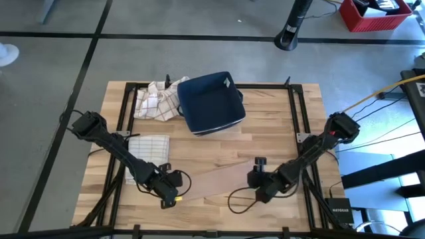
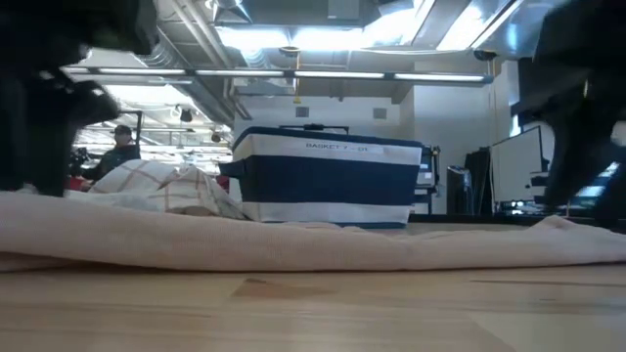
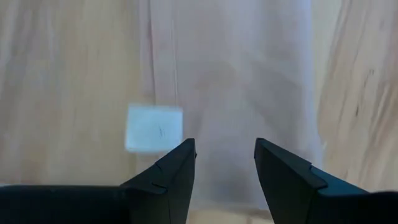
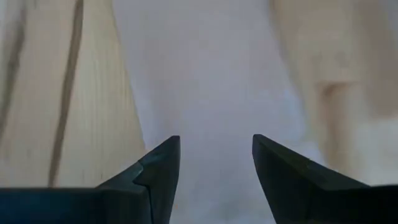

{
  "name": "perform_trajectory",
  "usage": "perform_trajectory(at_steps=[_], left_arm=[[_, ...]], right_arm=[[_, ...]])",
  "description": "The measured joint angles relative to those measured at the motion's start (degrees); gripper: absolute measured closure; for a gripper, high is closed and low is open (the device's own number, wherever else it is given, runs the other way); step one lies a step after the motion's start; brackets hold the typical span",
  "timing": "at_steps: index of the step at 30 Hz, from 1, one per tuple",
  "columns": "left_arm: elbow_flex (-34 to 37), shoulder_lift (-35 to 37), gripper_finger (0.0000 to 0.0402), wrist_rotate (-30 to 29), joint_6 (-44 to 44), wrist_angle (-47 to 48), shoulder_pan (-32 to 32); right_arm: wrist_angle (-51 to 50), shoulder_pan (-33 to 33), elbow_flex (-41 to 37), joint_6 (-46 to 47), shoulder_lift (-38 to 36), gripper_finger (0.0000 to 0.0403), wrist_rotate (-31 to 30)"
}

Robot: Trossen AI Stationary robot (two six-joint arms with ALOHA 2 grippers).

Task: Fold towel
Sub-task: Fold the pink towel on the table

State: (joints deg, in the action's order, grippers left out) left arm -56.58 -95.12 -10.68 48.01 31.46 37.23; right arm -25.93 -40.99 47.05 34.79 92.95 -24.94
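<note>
Your towel (image 1: 219, 178) lies flat on the near part of the wooden table (image 1: 279, 119), a pale beige strip stretched between the two arms. From the low camera you see it as a long, low fold (image 2: 293, 244) running across the whole width of the tabletop, with a soft raised edge along its length.

Your left gripper (image 1: 174, 180) sits at the towel's left end, low over the cloth. In its wrist camera the two dark fingers (image 3: 171, 177) stand apart with bare fabric showing between them; nothing is pinched, so it is released. A small white tag (image 3: 153, 127) lies on the cloth just ahead of the fingers.

Your right gripper (image 1: 254, 179) is at the towel's right end, likewise close above it. Its fingers (image 4: 158, 168) are also spread, with pale cloth visible in the gap and no fold caught between them, so this one is let go too.

Behind the towel, toward the far side of the table, you have a navy basket (image 1: 211, 101) with a white band round its base. Just left of it, touching its side, is a crumpled heap of checked cloth (image 1: 157, 99). Another checked cloth, folded flat (image 1: 147, 146), lies at the left side of the table, partly under your left arm. In the room beyond, the low camera shows a person (image 2: 115, 152) far off.
</note>
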Motion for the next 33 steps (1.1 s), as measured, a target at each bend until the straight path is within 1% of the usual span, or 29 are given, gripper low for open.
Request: perform_trajectory(at_steps=[3,7,10,13,16,19,22,26,29,33], left_arm=[[-0.68,1.13,0.0243,1.56,1.83,1.31,0.06],[-2.05,4.15,0.0243,1.51,3.22,0.61,0.68],[-2.05,5.28,0.0243,2.92,8.02,0.80,2.69],[-2.05,4.87,0.0243,5.03,12.43,0.64,5.22],[-2.04,3.06,0.0243,5.16,16.78,1.20,7.33],[-2.03,0.74,0.0243,4.67,18.67,0.21,8.05],[-2.03,-2.36,0.0243,3.31,17.29,0.35,7.96],[-2.03,-5.80,0.0243,1.64,11.50,1.49,5.30],[-2.03,-5.95,0.0243,1.34,8.46,3.78,1.97],[-2.03,-4.88,0.0243,-1.79,5.34,10.14,-1.42]], right_arm=[[-0.17,1.42,0.00,-2.70,2.61,0.0199,3.35],[-0.06,1.42,0.17,-3.50,3.53,0.0199,3.13],[-1.19,1.31,0.22,-2.06,3.55,0.0199,3.05],[-2.34,1.25,0.07,-0.68,3.53,0.0199,1.94],[-0.73,1.26,-0.89,-0.03,3.51,0.0199,0.58],[-0.18,1.24,-1.40,0.21,3.51,0.0199,0.02],[-0.87,1.24,-1.62,1.18,3.53,0.0199,0.06],[-3.05,1.22,-1.62,3.46,3.51,0.0199,0.60],[-6.06,1.15,-1.67,5.18,2.58,0.0199,1.93],[-10.20,0.50,-2.09,5.66,-0.51,0.0199,2.82]])
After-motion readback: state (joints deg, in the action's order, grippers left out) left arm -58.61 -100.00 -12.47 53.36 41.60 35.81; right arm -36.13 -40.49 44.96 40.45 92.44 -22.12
